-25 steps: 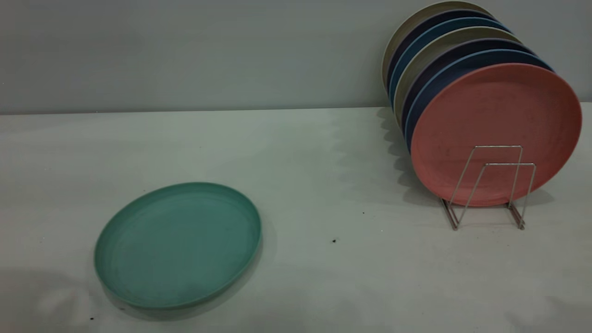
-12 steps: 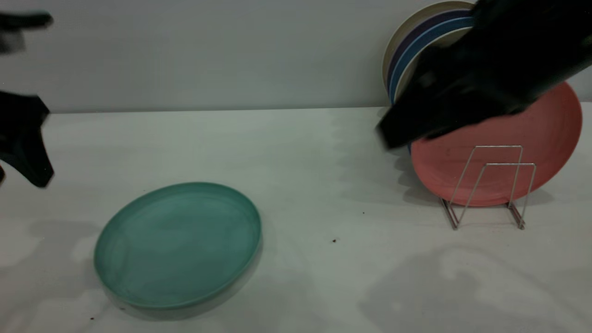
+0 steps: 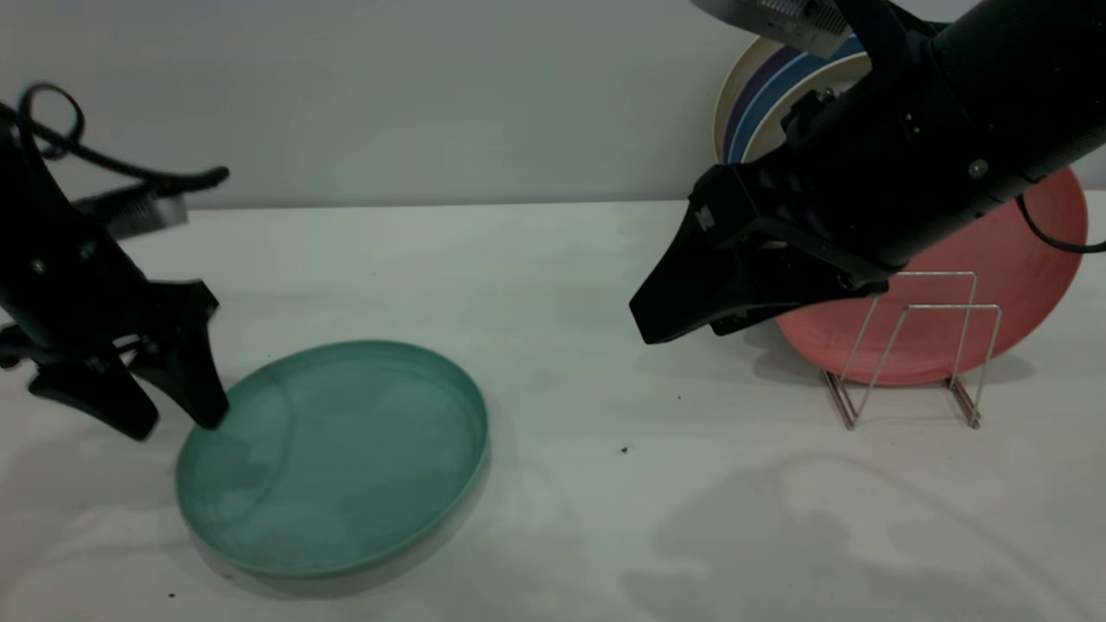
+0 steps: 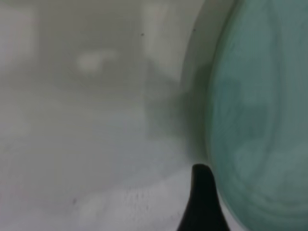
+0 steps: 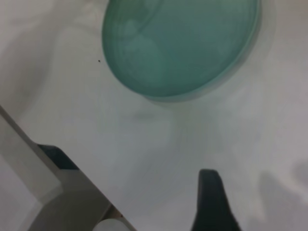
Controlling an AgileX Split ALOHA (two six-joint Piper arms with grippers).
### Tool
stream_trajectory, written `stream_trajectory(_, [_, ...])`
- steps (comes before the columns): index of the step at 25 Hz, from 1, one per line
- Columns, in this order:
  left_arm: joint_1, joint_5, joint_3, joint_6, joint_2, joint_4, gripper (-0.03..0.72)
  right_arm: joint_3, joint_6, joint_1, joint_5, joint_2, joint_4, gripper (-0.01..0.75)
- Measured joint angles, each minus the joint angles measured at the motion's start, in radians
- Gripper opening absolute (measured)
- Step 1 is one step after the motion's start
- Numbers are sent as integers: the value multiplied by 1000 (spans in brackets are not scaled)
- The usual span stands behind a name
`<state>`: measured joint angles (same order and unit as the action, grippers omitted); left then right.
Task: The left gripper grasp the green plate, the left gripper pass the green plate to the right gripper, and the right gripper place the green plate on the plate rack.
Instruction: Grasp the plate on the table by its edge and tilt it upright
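Both my arms have swung into the exterior view since a second ago, when only the plates and the desk showed. From outside, my left claw (image 3: 168,419) is down at the left rim of the green plate (image 3: 346,466), its two fingers spread, one tip over the rim and the other outside it above the desk (image 3: 562,285). Nothing is gripped yet. The plate lies flat at the near left of the desk. My right claw (image 3: 657,324) hangs above the middle of the desk, pointing down toward the left, well apart from the plate; I cannot tell whether its fingers are parted. Behind that arm stands the rack (image 3: 850,415) at the right, with a pink plate (image 3: 1028,250) upright in it and more plates (image 3: 760,95) stacked on edge behind.

My left wrist view shows one black finger (image 4: 202,202) just beside the plate's (image 4: 264,120) rim, on the desk (image 4: 86,120) side.

My right wrist view shows the plate (image 5: 183,43) far off on the desk (image 5: 240,139) and one finger (image 5: 211,202) of my right claw, holding nothing.
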<state>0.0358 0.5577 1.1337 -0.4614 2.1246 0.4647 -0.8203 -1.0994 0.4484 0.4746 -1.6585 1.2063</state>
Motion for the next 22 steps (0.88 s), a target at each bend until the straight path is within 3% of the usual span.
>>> stream_trajectory(9, [0,-59,0,-28,67,42,569,0,-4,0,-5,-1,4,511])
stream_trajectory(14, [0,-87,0,-30,99,106,492,0,-4,0,-17,-1,5,511])
stream_trajectory(18, [0,-98,0,-32,118,137,365,0,-3,0,-26,-1,12,511])
stream_trajectory(22, [0,-104,0,-33,121,142,147,0,37,0,-11,-4,27,511])
